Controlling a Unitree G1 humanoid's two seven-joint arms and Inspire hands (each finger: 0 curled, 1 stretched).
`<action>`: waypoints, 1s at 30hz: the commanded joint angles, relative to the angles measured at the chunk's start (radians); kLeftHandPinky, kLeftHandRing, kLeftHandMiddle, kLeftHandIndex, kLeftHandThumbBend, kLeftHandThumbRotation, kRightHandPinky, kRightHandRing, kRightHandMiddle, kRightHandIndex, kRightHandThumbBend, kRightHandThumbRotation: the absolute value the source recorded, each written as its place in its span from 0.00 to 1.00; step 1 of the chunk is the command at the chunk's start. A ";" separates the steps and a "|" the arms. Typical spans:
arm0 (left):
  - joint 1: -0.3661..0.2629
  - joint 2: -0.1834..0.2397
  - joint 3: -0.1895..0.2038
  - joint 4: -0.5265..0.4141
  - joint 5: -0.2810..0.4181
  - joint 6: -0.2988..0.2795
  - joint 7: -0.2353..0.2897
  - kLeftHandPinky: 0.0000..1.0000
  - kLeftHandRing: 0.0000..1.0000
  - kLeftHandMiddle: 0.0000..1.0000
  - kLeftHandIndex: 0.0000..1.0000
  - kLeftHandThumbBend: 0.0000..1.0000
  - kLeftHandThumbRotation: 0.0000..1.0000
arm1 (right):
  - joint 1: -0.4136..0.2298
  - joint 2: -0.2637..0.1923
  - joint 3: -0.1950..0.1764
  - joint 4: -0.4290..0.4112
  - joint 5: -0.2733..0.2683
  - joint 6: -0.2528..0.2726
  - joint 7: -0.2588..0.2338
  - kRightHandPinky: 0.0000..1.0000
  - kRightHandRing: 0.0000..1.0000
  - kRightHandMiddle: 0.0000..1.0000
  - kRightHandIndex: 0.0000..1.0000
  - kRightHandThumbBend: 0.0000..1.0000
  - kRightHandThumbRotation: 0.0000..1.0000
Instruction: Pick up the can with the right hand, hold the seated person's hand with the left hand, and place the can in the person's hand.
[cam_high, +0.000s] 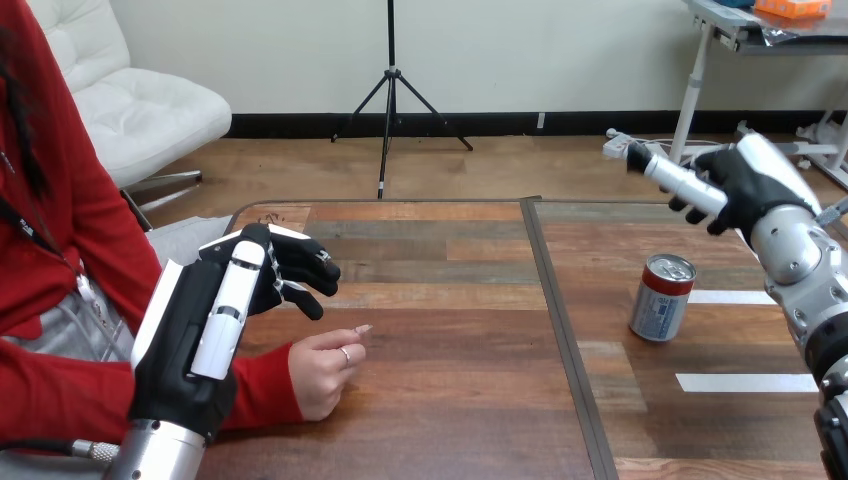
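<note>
The left hand (200, 330) stands raised on its forearm at the view's left, back towards the camera, its fingers (305, 272) bent over in a loose curl that closes on nothing. Just below and beside it, the person's hand (322, 372) rests on the wooden table (450, 400) in a soft fist, thumb side up; the two are close but no grip joins them. By the look of it, the hand is poised there so it can come down and take the person's hand, a step not yet done.

The right hand (735, 182) hangs high at the view's right, its thumb stretched nearly straight towards the left, its fingers bent and holding nothing. It sits above and a little beyond the can (662, 297), well clear of it, probably held up so that it can descend on the can from above or from the side.

The can stands on the table's right half, apart from both hands. It is upright, its long axis vertical, silver top facing up, base flat on the wood, so its side wall is free all round for a grasp
</note>
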 joint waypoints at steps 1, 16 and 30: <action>-0.049 0.005 0.008 -0.020 -0.008 -0.006 -0.003 0.39 0.52 0.52 0.47 0.10 1.00 | -0.020 -0.015 0.014 -0.011 -0.011 0.010 0.031 0.68 0.77 0.78 0.76 1.00 0.91; -0.045 0.007 0.010 -0.023 -0.003 -0.008 -0.002 0.40 0.52 0.52 0.47 0.10 1.00 | 0.001 -0.015 0.031 -0.017 -0.032 0.062 0.105 0.75 0.87 0.89 0.87 1.00 0.70; -0.044 0.003 0.007 -0.026 0.001 -0.005 0.002 0.40 0.52 0.52 0.47 0.15 1.00 | 0.021 -0.014 0.056 -0.019 -0.055 0.065 0.121 0.76 0.88 0.91 0.90 1.00 0.56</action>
